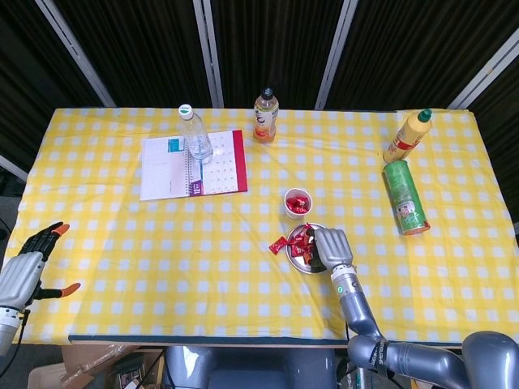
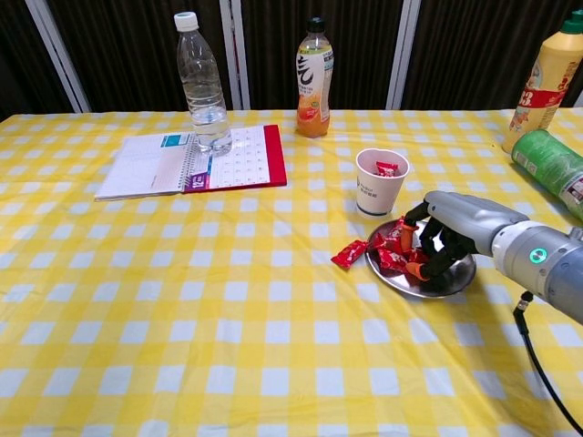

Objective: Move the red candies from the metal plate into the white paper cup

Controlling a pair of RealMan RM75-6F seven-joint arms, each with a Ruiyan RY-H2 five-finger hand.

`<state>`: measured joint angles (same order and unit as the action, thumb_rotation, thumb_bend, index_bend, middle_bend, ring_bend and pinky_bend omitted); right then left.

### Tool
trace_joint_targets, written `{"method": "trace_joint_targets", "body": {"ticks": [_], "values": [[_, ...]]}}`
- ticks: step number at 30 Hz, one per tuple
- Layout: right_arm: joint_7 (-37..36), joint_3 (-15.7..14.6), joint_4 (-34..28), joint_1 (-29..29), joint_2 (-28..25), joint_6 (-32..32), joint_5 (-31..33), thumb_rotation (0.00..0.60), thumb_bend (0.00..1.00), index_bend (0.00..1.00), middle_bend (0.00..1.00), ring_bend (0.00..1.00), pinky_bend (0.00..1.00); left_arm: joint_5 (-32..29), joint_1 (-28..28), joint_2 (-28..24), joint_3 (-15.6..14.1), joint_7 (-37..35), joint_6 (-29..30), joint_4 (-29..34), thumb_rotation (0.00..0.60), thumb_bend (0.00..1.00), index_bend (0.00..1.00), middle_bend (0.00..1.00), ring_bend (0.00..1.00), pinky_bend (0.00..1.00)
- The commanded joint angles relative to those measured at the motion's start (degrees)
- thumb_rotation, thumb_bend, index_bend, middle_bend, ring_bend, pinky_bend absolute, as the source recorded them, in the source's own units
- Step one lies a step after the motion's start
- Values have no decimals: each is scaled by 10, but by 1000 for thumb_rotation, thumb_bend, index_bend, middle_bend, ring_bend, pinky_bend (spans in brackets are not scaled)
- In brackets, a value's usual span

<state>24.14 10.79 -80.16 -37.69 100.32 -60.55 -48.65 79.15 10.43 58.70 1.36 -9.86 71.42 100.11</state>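
Red candies heaped on the metal plate sit under the right hand, its fingers curling onto them, the white paper cup just behind the plate.

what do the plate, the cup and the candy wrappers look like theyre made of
Plate: likely steel, its grey rim shiny. Cup: apparently paper, matte white with small print. Candies: probably plastic or foil wrappers, glossy red and crinkled. One loose candy beside the plate looks alike.
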Motion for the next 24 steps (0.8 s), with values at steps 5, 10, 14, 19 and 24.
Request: {"method": "trace_joint_targets", "body": {"ticks": [5,10,14,19,24], "values": [[-4,5,6,1,1,4,-2,600,600,592,750,900,1000,-2,1,-1,1,-1,-2,1,600,39,0,0,0,0],[-8,11,-3,3,-3,0,-8,600,609,601,750,900,1000,-2,1,-1,1,-3,-3,1,600,39,0,0,0,0],[-4,17,-28,5,-18,-13,-18,600,609,602,750,900,1000,1,0,-2,0,-6,-2,0,600,39,0,0,0,0],[3,29,-81,8,-48,-36,-34,600,608,602,750,900,1000,3,0,-2,-1,-8,-1,0,600,39,0,0,0,0],[18,46,-132,5,-77,-53,-39,600,608,601,750,900,1000,6,-1,-2,-2,-11,0,-3,600,39,0,0,0,0]]}}
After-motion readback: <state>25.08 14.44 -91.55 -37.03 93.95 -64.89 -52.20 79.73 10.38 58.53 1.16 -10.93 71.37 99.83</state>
